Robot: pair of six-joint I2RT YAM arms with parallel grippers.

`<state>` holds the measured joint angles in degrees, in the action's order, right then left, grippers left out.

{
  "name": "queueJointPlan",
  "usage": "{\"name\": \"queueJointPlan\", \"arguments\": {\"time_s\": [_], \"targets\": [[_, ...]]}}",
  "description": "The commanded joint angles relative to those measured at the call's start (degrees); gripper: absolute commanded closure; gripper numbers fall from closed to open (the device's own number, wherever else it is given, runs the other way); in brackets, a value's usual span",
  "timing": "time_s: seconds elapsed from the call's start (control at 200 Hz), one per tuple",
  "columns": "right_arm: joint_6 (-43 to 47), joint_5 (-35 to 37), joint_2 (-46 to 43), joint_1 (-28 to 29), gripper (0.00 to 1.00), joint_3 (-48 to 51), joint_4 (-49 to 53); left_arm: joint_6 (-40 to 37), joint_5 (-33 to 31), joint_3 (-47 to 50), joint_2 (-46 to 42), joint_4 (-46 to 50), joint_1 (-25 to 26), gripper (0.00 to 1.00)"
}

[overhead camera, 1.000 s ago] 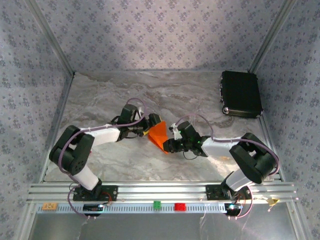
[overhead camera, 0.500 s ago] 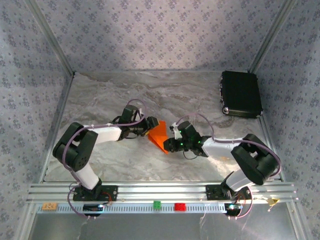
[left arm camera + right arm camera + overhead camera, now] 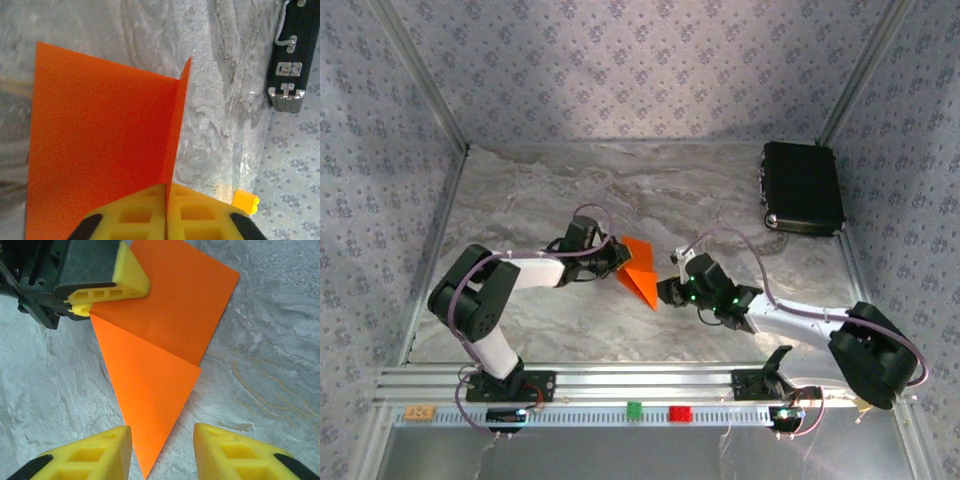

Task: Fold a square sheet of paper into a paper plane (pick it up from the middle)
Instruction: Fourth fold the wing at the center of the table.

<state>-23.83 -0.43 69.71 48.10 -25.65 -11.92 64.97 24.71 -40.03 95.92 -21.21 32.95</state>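
Right wrist camera first: the right gripper (image 3: 162, 442) is nearest, its yellow fingers spread apart. The pointed tip of the sheet of paper (image 3: 160, 340) shows in the gap between them, and as far as I can tell neither finger touches it. The sheet lies near the middle of the table (image 3: 280, 330), partly folded, with one crease crossing it and the near end narrowing to a point. At its far corner the left gripper (image 3: 107, 295) is pressed together on the paper's edge — its own camera shows a flap standing on edge between the closed pads.

I judge the sheet very light and limp, stiff only along its creases, easy to crumple or tear, and likely to slide on the smooth tabletop. A pinch over a folded, doubled edge should hold best, since a single layer would probably buckle. With one corner already clamped, the free point looks like the natural second hold — taken gently, so the crease is not pulled open.

Farthest off, the black box (image 3: 802, 187) sits in the back right corner, well apart from the paper.
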Motion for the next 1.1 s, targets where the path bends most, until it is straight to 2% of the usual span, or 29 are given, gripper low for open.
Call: {"name": "queueJointPlan", "arguments": {"time_s": [0.0, 0.095, 0.22, 0.375, 0.55, 0.68, 1.094], "targets": [[7.96, 10.88, -1.64, 3.9, 0.6, 1.81, -0.8, 3.23, -6.64, 2.49, -4.17, -1.64, 2.45, 0.96], [12.25, 14.28, -1.45, 6.98, 0.6, 1.83, -0.47, 5.55, -10.77, 4.69, -6.48, -1.49, 4.12, 1.0], [17.29, 15.96, -1.07, 10.62, 0.61, 2.5, -2.19, 8.53, -16.0, 6.86, -9.27, -0.43, 6.35, 1.0], [21.1, 18.62, 0.84, 15.24, 0.6, 2.22, -4.15, 9.09, -19.4, 6.95, -12.25, 3.27, 7.14, 0.99], [22.18, 24.82, 7.41, 18.97, 0.58, -0.95, -6.31, 6.82, -16.87, 4.58, -11.23, 4.84, 7.12, 0.84], [23.69, 30.81, 11.9, 20.96, 0.59, -3.12, -7.21, 5.37, -14.54, 3.01, -9.81, 5.19, 7.01, 0.8], [23.91, 34.1, 18.64, 20.57, 0.62, -5.65, -9.31, 3.19, -11.61, 1.76, -9.44, 6.37, 5.65, 0.8]]}}
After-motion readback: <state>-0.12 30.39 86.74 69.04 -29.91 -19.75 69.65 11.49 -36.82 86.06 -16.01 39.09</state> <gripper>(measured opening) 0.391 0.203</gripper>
